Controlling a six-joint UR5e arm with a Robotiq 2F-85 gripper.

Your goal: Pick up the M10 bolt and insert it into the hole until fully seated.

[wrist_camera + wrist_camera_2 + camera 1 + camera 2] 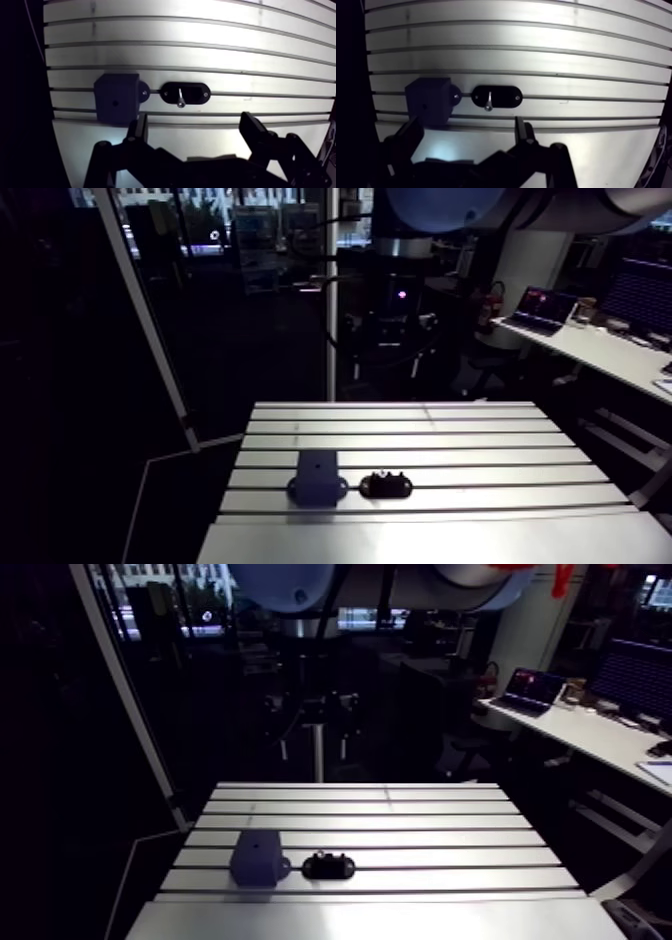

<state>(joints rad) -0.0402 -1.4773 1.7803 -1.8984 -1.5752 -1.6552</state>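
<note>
Tool hangs over the near edge of the slotted aluminium bench. Its two fingers are spread wide with nothing between them, so I carry nothing yet.

Ahead of the tool, a black oval holder lies along one bench slot. The silvery metal bolt rises from its middle, apparently standing on end. I judge the holder is there to keep the shank upright and clear all round, so that my fingers can close on it from two sides. I cannot tell which end is the head.

Just beside the holder, touching or nearly so, sits a dark blue box-shaped block. A rounded lug at its foot points toward the holder. A small dark hole shows in the face turned to my wrist camera. I take that as the target. The block looks fixed in line with the slot, which would keep the hole steady under a push.

Pick not yet begun. The bolt is slightly off the midline between my fingers, toward the block. Next move, as I judge it: go forward, centre over the bolt, then descend with the fingers straddling the shank.

Risk: the block is close, and a wide finger could clip it on the way down.
</note>
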